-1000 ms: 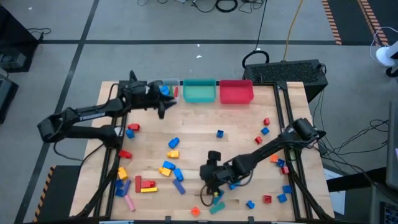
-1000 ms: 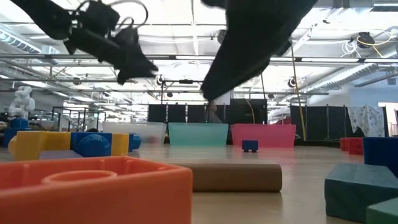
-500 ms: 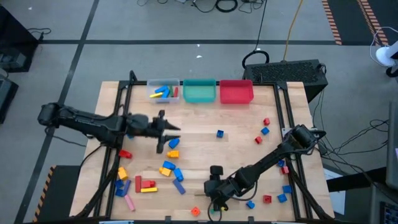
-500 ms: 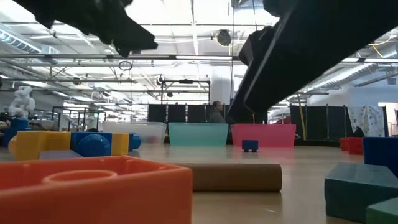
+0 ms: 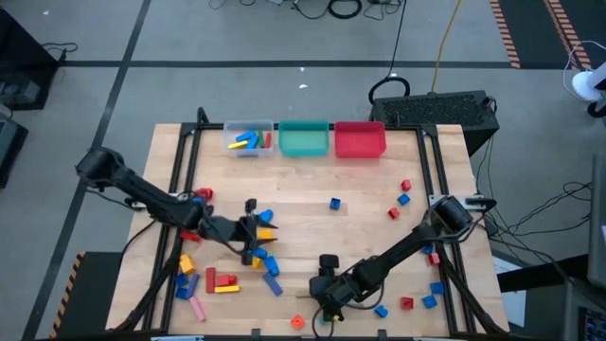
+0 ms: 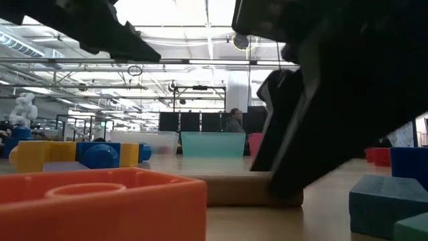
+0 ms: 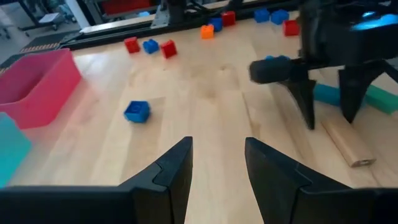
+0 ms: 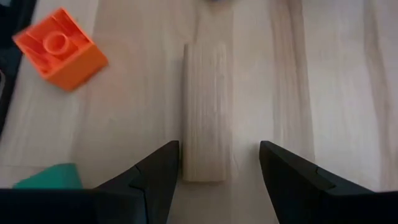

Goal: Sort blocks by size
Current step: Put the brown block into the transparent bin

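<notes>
Spread jaws are seen on both arms: the right gripper point(image 8: 214, 168) is held open low over a pale wooden bar point(image 8: 206, 111) at the lower centre of the high view, its two dark fingers point(image 8: 152, 180) straddling the bar's near end without closing on it. An orange cube point(image 8: 60, 48) lies near the bar in the right wrist view, and a teal block point(image 8: 50, 176) is caught at the lower left corner of that frame. The left gripper point(image 5: 250, 230), likewise open and empty, is stretched across the middle left of the high view among a cluster of blue and yellow blocks point(image 5: 262, 225).

For a clean pick, the right gripper is best lowered squarely so that the bar is centred between the fingers and gripped across its narrow width; care is judged necessary that the orange cube is not nudged.

More blocks are scattered toward the lower left point(image 5: 218, 281) and along the right edge point(image 5: 402, 194) of the high view; a lone blue cube point(image 7: 137, 111) sits apart at mid-table.

Three bins are lined up along the upper edge of the table. Several blue, yellow and red pieces are held in the clear bin point(image 5: 230, 140); no blocks can be made out in the teal bin point(image 5: 303, 140) or the red bin point(image 5: 360, 140).
</notes>
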Available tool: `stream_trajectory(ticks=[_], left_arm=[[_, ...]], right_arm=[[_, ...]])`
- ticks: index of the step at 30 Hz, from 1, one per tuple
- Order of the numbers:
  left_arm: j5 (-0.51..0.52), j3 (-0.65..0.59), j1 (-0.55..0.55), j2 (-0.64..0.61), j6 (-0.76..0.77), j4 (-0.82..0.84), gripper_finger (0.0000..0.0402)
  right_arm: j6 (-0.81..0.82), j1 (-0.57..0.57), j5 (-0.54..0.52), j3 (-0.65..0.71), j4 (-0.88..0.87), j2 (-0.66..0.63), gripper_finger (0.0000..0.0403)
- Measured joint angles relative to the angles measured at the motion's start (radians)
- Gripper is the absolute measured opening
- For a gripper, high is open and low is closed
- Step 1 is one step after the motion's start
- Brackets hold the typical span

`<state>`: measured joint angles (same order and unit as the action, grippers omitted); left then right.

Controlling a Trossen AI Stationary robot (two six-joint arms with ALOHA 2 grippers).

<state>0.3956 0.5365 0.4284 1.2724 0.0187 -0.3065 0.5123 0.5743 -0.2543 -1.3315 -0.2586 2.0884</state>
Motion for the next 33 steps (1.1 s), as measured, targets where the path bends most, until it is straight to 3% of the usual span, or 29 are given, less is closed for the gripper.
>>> stream_trajectory(ticks=[5, 14, 17, 22, 30, 33], left_arm=[[0.002, 0.000, 0.035, 0.093, 0.002, -0.073, 0.0148], [0.002, 0.000, 0.052, 0.209, 0.001, -0.105, 0.0148], [-0.008, 0.000, 0.052, 0.219, 0.003, -0.105, 0.0148], [-0.021, 0.000, 0.050, 0.219, 0.129, -0.124, 0.0148], [-0.029, 0.002, -0.010, 0.219, 0.493, -0.158, 0.0148], [-0.088, 0.002, -0.045, 0.219, 0.591, -0.158, 0.0148]], right_arm=[[0.006, 0.000, 0.007, -0.002, -0.002, 0.015, 0.0197], [-0.008, -0.003, -0.050, -0.002, -0.006, 0.013, 0.0080], [-0.022, -0.003, -0.097, -0.001, -0.009, 0.013, 0.0078], [-0.041, -0.007, -0.228, 0.002, -0.041, 0.009, 0.0078], [-0.074, -0.013, -0.532, 0.001, -0.089, -0.026, 0.0078], [-0.116, -0.017, -0.621, 0.001, -0.086, -0.036, 0.0078]])
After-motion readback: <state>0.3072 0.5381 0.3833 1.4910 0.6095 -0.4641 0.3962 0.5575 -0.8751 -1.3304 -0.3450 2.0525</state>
